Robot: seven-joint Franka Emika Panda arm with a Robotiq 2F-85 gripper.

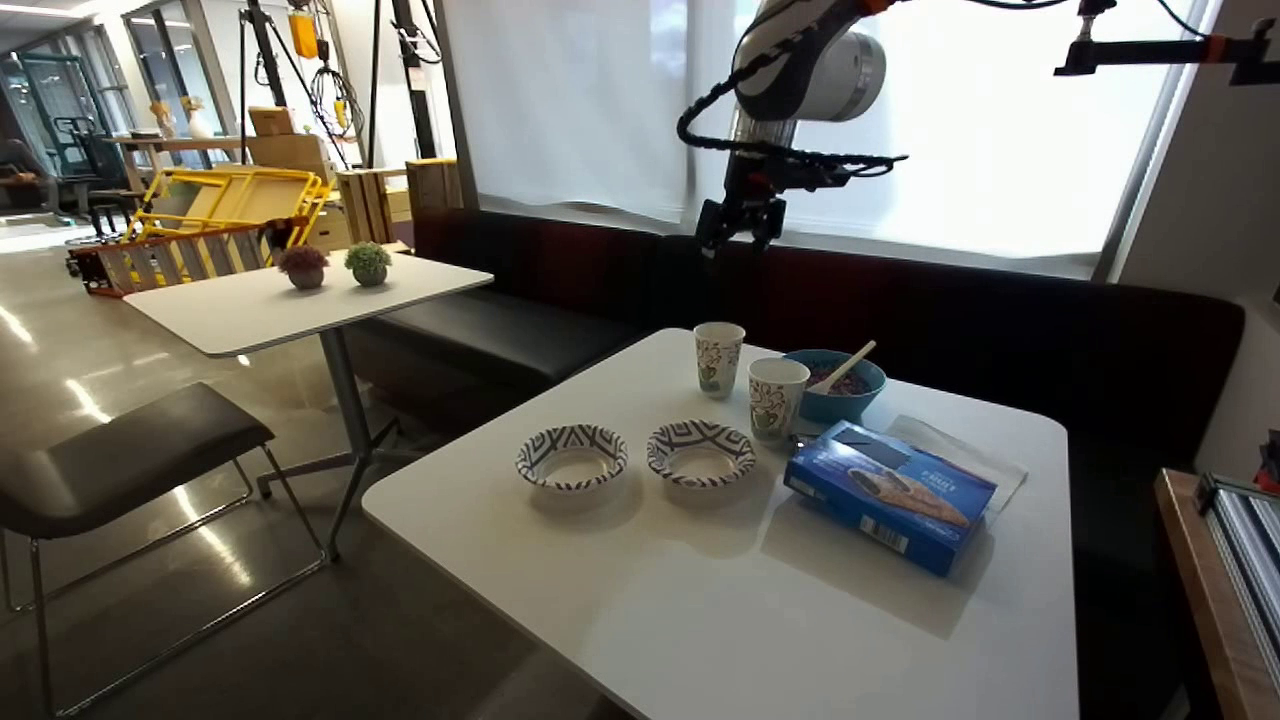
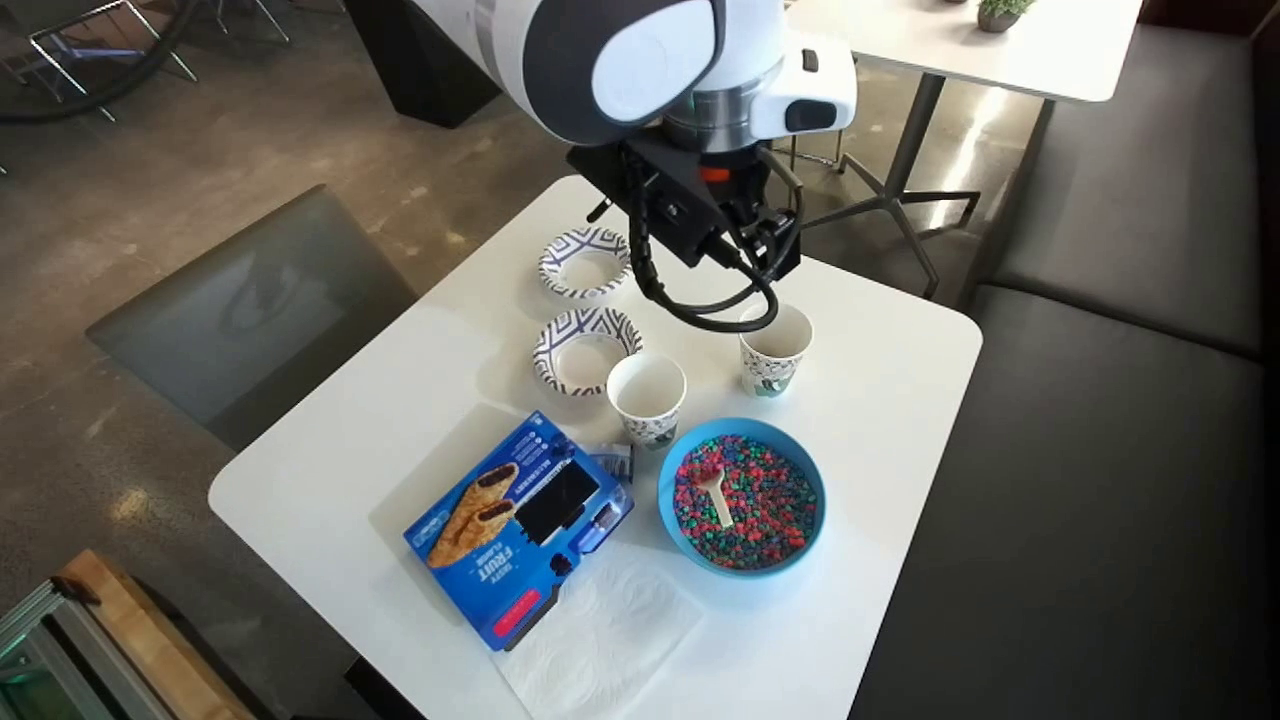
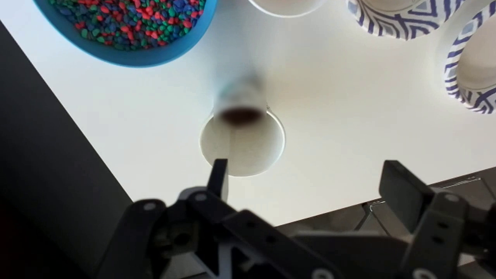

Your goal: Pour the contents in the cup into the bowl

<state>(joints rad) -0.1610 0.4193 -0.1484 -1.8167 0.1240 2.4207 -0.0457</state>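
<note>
Two white paper cups with printed patterns stand upright on the table; I cannot tell which is the task's cup. The nearer to my gripper is the back cup (image 1: 718, 362), also in an exterior view (image 2: 772, 352) and the wrist view (image 3: 248, 155). A blurred dark patch overlaps its mouth there. The other cup (image 1: 776, 400) stands by the blue box. Two alike patterned bowls, the outer bowl (image 1: 572, 438) and the inner bowl (image 1: 700, 432), sit side by side. My gripper (image 3: 306, 162) is open and empty above the table; in an exterior view the gripper (image 1: 740, 240) hangs high.
A round blue bowl (image 2: 815, 500) of coloured pebbles holds a pale spoon (image 2: 718, 498). A blue snack box (image 1: 900, 492) lies beside the cups, partly over a paper towel (image 2: 600, 640). A dark bench (image 1: 1000, 340) runs along the white table (image 1: 680, 600).
</note>
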